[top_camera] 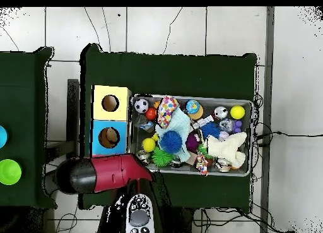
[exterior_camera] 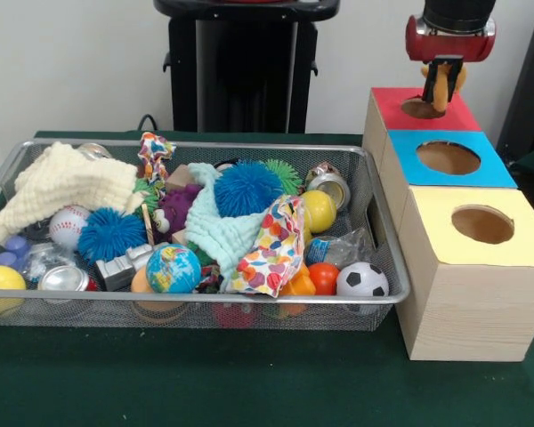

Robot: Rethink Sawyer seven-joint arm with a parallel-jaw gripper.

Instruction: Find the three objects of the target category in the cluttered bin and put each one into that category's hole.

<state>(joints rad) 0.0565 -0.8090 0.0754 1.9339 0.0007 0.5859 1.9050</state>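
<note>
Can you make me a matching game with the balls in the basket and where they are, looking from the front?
Things:
1. soccer ball
2. globe ball
3. baseball
4. yellow ball at the bin's edge

Places:
A. front left corner of the bin
B. front right corner, nearest the yellow box
C. left side, just below the cream cloth
D. front middle, beside the heart-patterned cloth

Pairs: 1-B, 2-D, 3-C, 4-A
</note>
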